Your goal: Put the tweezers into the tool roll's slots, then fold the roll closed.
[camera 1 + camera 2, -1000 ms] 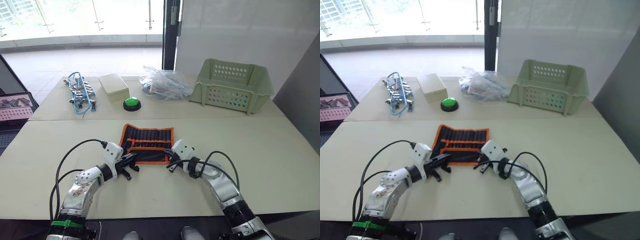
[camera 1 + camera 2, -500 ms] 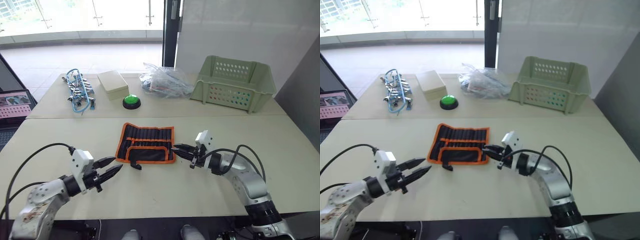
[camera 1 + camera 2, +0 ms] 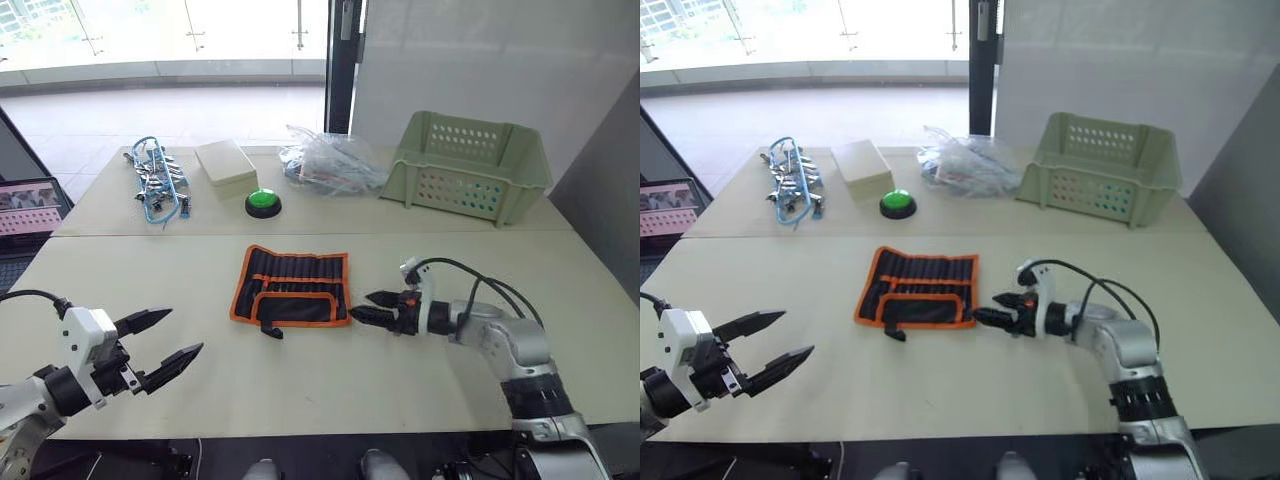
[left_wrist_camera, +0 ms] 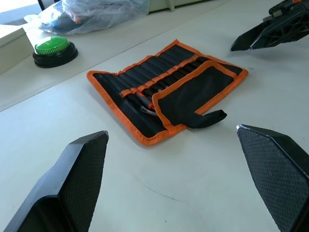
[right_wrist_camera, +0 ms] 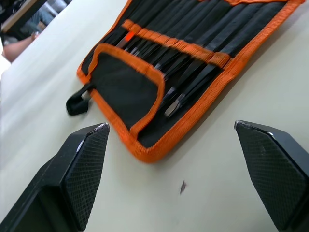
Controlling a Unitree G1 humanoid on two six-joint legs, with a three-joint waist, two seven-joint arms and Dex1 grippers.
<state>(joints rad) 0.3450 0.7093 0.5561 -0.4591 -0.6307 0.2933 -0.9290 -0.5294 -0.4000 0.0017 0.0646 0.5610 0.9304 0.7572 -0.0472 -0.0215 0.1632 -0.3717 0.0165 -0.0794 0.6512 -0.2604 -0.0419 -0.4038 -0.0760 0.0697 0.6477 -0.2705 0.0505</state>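
1. Your tool roll (image 3: 292, 287) lies flat on the table (image 3: 300, 380), centre, part folded: near flap doubled over the lower pocket row, upper slots exposed.
2. Tweezers (image 5: 186, 77) sit in the slots, dark tips poking out under the orange band. The count is unclear from these views.
3. Strap (image 3: 270, 329) sticks out from the roll's near edge at about 7 o'clock, loose on the table.
4. Your right gripper (image 3: 372, 307) is just beside the roll's right edge, at 3 o'clock from it, fingers spread apart and empty, tips pointing at the roll. It's not touching the fabric.
5. Your left gripper (image 3: 160, 338) is well apart from the roll, at about 8 o'clock from it, near the table's front edge. Fingers wide apart, holding nothing, pointing toward the roll.
6. Far side of the table, 12 o'clock from the roll: green push button (image 3: 263, 204), white box (image 3: 227, 169), clear plastic bag (image 3: 330, 165).
7. Pale green perforated basket (image 3: 470, 168) at 2 o'clock; blue-and-silver clip/cable bundle (image 3: 158, 184) at 10 o'clock.
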